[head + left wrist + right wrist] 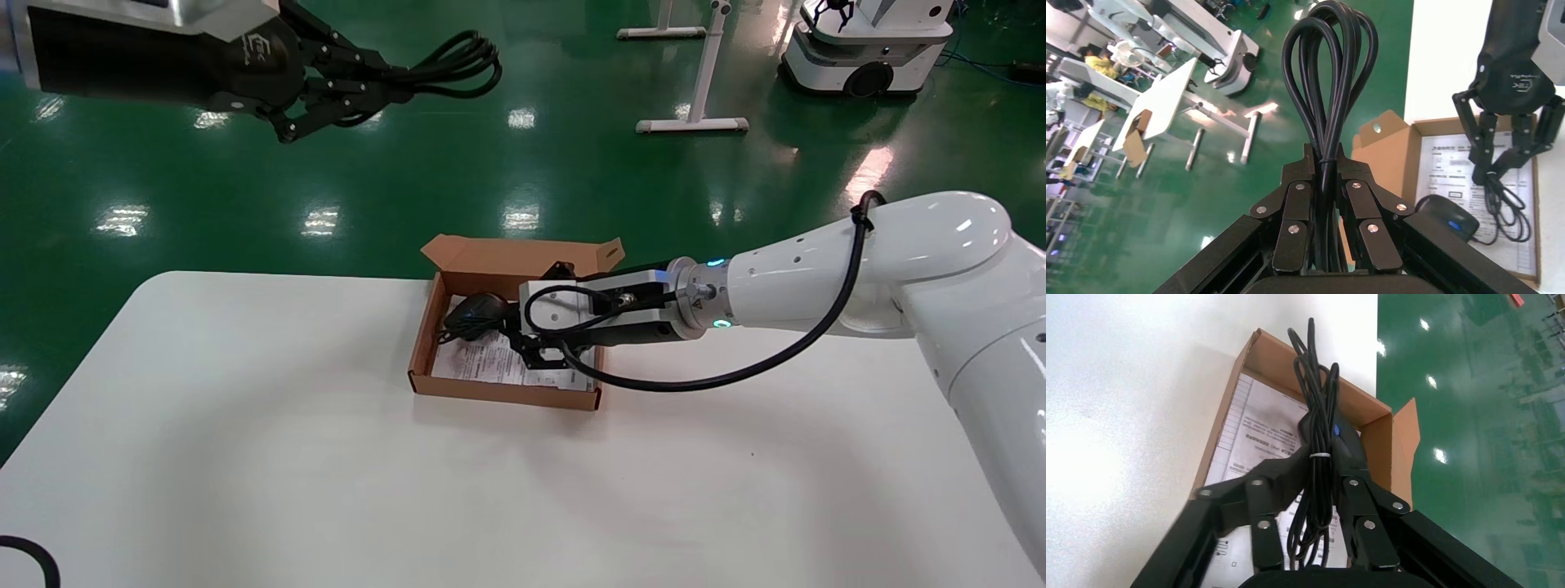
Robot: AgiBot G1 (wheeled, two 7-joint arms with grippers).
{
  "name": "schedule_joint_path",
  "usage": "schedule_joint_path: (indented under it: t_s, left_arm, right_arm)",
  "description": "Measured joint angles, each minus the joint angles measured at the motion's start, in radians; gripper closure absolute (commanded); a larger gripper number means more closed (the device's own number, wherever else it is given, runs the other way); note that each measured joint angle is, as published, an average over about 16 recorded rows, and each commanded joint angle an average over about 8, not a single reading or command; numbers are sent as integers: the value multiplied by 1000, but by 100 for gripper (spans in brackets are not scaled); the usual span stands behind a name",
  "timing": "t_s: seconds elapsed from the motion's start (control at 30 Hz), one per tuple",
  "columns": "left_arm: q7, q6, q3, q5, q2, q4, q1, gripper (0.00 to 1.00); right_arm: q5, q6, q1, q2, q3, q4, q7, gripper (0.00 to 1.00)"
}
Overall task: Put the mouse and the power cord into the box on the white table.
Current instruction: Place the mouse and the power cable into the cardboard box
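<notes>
A glossy green floor stretched behind the white table, with white table stands and another white robot base parked at the far side. On my screens the box sat near the table's far edge, lid flap standing open at the back, its white printed sheet showing at the bottom.

My right gripper reached in over the box from the right side, low above the sheet. From the right wrist camera I saw its jaws clenched on the mouse's thin bundled wire, the strands running straight between the fingers. The mouse itself lay inside the box, toward the far left corner, its blue scroll wheel visible in the left wrist view; whether it rested fully on the sheet I could not tell.

My left gripper hung high at the upper left of the head view, well above the floor beyond the table and well apart from the box. Its jaws were clamped tight on the power cord, whose thick black loops stuck out past the fingertips, bound where the fingers met.
</notes>
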Motion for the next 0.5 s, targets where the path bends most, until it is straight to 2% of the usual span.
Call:
schedule_joint_path:
  t_s: [0.27, 0.5]
  left_arm:
    - [-1, 2, 7, 9, 17, 13, 33, 100]
    - [-2, -31, -10, -16, 69, 40, 116, 100]
  right_arm:
    - [27, -7, 24, 27, -12, -10, 23, 0]
    - [61, -48, 86, 115, 5, -51, 43, 0]
